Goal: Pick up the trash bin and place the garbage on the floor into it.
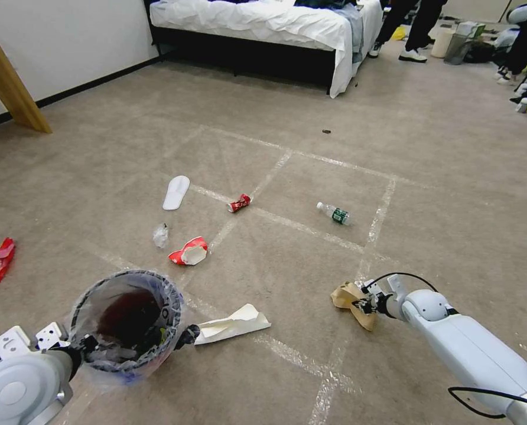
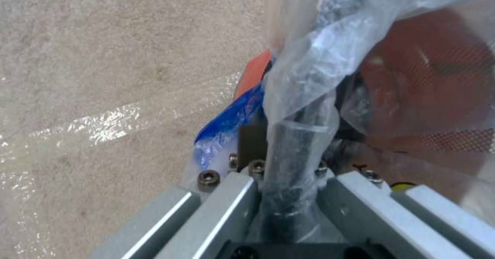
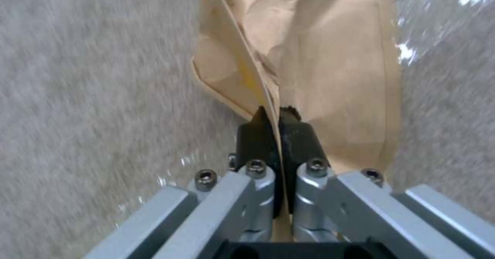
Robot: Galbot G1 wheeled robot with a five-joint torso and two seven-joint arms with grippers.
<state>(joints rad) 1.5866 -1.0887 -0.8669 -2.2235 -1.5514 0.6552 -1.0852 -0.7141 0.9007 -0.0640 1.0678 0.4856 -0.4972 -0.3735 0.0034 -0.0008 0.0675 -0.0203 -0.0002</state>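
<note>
Bin stage done — left gripper (image 1: pixel 89 345) is clamped on the near rim of the trash bin (image 1: pixel 127 321), held at near left. Right gripper (image 3: pixel 278 125) is pinched tight on the crumpled brown paper bag (image 1: pixel 353 302), near right, not yet binned. Left on the floor (image 1: pixel 275 277): folded white paper (image 1: pixel 231 323), crushed cup (image 1: pixel 188 252), can (image 1: pixel 239 203), bottle (image 1: pixel 334 213). Bin liner is clear, crinkled, blue-edged — bin interior dark red.

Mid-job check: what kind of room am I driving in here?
Most likely a bedroom mock-up used for testing: a bed with white sheets stands at the far wall, the carpeted floor carries taped grid lines, and litter such as a bottle is scattered about.
</note>
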